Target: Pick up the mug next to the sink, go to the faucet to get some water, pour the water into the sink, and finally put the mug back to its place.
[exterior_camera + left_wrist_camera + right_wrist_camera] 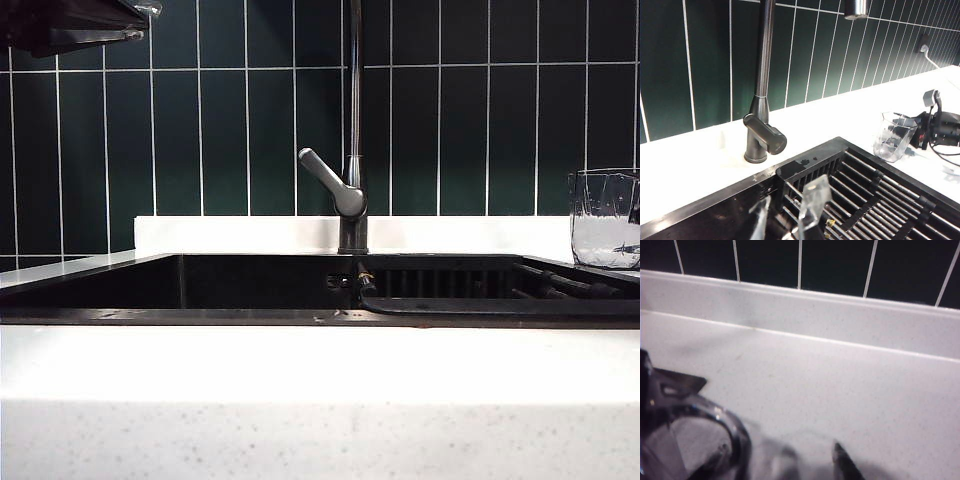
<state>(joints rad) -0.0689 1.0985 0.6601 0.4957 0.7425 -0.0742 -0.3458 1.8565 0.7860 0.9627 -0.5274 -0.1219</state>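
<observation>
The mug (604, 218) stands upright on the countertop's (320, 370) right edge beside the sink (250, 315). The right gripper (775, 460), jaws spread, straddles it for grasping. The left gripper (790, 210), narrowly parted and empty, waits above the sink.

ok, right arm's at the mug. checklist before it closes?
1. Mug upright on the counter beside the sink: ok.
2. Right gripper at the mug, jaws apart: ok.
3. Mug centred between the right fingers: cannot tell. The right wrist view is blurred, and the mug sits towards one side.
4. Left gripper empty, jaws apart, over the sink, away from the mug: ok.
5. Counter between mug and faucet free of obstacles: ok.
</observation>
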